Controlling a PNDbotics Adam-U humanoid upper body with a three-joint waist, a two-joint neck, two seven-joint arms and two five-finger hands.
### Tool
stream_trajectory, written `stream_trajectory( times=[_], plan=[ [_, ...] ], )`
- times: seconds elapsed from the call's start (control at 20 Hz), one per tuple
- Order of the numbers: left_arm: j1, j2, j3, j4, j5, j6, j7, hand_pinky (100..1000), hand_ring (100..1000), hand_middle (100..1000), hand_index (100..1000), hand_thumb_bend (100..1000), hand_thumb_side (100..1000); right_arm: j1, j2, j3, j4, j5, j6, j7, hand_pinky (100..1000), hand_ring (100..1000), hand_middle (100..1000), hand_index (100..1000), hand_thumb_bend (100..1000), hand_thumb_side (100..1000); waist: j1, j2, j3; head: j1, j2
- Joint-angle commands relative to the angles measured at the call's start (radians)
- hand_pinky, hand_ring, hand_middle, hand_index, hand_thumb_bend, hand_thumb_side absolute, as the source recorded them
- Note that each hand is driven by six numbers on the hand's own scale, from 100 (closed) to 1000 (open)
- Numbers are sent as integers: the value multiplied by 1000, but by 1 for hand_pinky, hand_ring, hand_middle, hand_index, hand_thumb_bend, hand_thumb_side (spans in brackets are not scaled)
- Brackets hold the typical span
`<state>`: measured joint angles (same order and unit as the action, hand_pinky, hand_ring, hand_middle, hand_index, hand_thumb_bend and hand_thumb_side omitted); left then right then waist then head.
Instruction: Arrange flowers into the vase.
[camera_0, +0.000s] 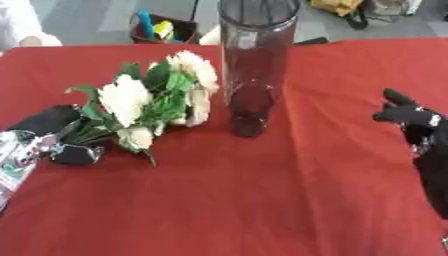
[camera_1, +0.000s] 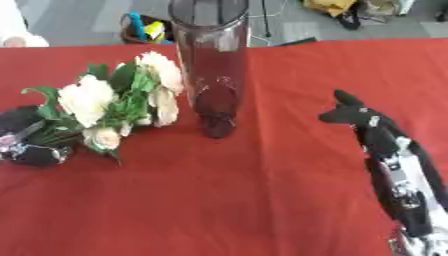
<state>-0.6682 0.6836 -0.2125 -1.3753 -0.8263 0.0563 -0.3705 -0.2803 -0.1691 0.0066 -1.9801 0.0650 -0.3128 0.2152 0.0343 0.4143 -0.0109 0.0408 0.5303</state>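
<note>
L hand (camera_0: 61, 145) clasps bouquet (camera_0: 153, 102) stems – beside vase (camera_0: 254, 65); R hand (camera_1: 363, 120) open, idle.

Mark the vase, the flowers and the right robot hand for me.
vase (camera_0: 255, 60): left eye view, middle of the clear glass wall.
flowers (camera_0: 125, 99): left eye view, the large white bloom.
right robot hand (camera_1: 352, 114): right eye view, the black palm.

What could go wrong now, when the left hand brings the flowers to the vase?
1. The vase is tall and narrow; the wide flowers might bump it and tip it over.
2. The left hand holds only the stems, so the heavy heads could sag or slip.
3. The right hand is apart, not steadying the vase.
</note>
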Motion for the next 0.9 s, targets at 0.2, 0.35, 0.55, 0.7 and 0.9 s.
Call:
stream_trajectory(
  times=[0.2,0.35,0.55,0.7,0.9],
  plan=[
    [5,31,-3,-67,56,-25,-11,100,100,100,100,100,468,-2,-2,-3,-20,5,-4,1,1000,1000,681,750,100,969,-2,-19,0,-14,2],
    [13,41,5,-107,89,-17,-33,100,100,100,100,100,484,-1,-1,-3,-20,6,-3,2,1000,1000,681,750,100,970,-2,-20,1,-16,2],
    [22,54,27,-145,132,13,-45,100,100,100,100,100,481,1,-2,-4,-20,5,-4,1,1000,1000,681,750,100,971,-2,-23,3,-18,1],
    [27,62,40,-166,151,36,-37,100,100,100,100,100,460,2,-3,-5,-20,5,-4,1,1000,1000,681,751,100,972,-3,-25,4,-20,0],
    [38,73,51,-185,148,59,-20,100,100,100,100,100,421,3,-3,-6,-20,5,-5,1,1000,1000,681,751,100,972,-4,-26,4,-24,1]
  ],
)
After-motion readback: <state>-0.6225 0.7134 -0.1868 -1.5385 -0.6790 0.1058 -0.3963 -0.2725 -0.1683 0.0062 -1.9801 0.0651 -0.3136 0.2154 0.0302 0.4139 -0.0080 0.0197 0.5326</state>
